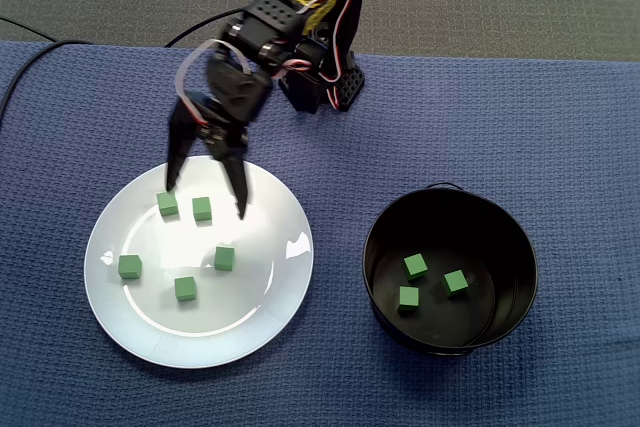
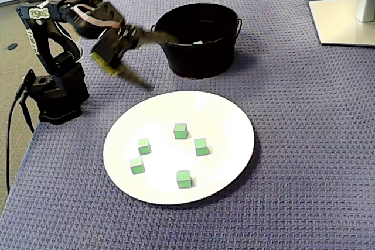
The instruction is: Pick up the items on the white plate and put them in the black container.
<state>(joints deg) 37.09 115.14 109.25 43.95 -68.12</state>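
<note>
Five small green cubes (image 1: 224, 258) lie apart from one another on the round white plate (image 1: 255, 297), which sits at the left of the blue woven cloth (image 1: 560, 147) in a fixed view from above. From left to right, one cube lies near the plate's left rim, one at the far side, one toward the near side, another at the far side just beside the second, and one right of the middle. The black two-finger gripper (image 1: 205, 199) shows over the far pair, its jaws spread wide and empty. To the right, well apart from the plate, stands the round black metal container (image 1: 385, 277), with three further green cubes (image 1: 415, 266) on its floor.

In a fixed view from the side, the arm's base is at the far left. The gripper (image 2: 158, 62) is blurred and raised clear of the plate (image 2: 228, 121), between its far rim and the container (image 2: 198, 57). All five plate cubes (image 2: 180, 130) show here. At the far right stands a white flat stand base (image 2: 345, 19).
</note>
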